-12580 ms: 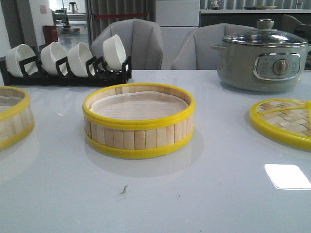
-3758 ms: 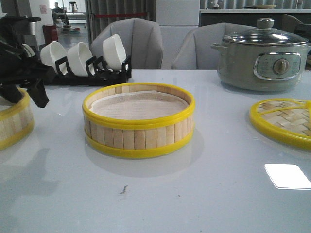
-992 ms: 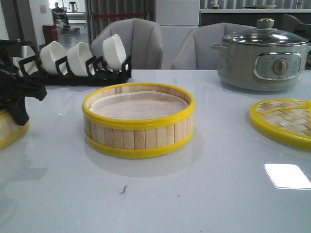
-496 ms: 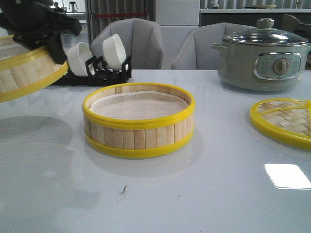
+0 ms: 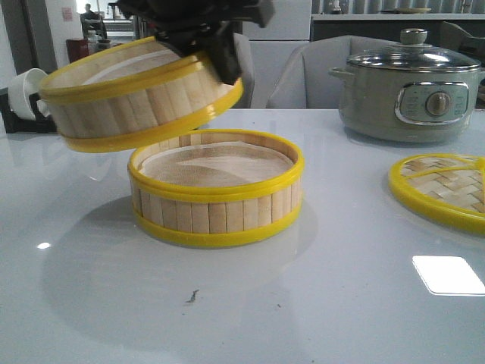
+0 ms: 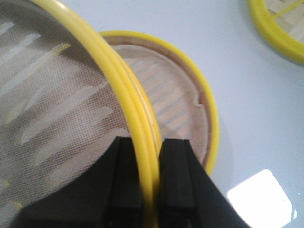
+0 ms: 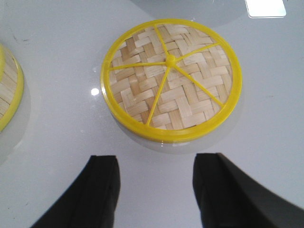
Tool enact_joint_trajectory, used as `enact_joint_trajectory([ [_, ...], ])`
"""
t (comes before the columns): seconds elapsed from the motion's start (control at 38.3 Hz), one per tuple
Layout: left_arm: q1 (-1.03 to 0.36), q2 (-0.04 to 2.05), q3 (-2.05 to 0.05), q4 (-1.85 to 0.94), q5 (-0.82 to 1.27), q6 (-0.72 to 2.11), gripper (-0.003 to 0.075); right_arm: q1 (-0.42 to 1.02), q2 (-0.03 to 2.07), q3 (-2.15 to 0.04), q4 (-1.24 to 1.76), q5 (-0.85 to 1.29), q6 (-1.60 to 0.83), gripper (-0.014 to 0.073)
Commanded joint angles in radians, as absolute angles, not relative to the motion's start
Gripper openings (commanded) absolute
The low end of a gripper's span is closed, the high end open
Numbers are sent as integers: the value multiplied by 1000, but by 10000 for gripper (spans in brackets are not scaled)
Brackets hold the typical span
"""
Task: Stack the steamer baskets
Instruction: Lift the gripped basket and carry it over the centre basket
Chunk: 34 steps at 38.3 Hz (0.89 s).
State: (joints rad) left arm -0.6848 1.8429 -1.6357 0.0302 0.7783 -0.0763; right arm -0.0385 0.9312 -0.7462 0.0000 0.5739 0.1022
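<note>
On the pale counter (image 5: 341, 303) one steamer basket (image 5: 216, 189) sits flat. The left fingers (image 6: 151, 178) pinch the rim of a second steamer basket (image 5: 136, 95), tilted in the air above it. The right fingers (image 7: 156, 190) are spread apart over the woven lid (image 7: 171, 78).

You have two matching round steamer baskets, each a shallow ring of pale vertical bamboo slats with bright yellow top and bottom rims and a white liner inside. The lower basket (image 5: 216, 189) sits flat and upright on the counter (image 5: 341, 303). The raised basket (image 5: 136, 95) is in the air above it, offset to the left, tilted with its right side higher, not touching it.
</note>
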Motion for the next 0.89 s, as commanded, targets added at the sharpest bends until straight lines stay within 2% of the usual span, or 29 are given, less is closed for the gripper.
enact_joint_trajectory([
  [0.0,-728,1816,-1699,49,708,-72,86,-38,925,-781,0,508,97,465],
  [0.37,-816,1914,-1759,44,705,-72,86,-38,925,-781,0,504,97,465],
  [0.86,-816,1950,-1759,94,723,-72,86,-38,925,-781,0,506,97,465],
])
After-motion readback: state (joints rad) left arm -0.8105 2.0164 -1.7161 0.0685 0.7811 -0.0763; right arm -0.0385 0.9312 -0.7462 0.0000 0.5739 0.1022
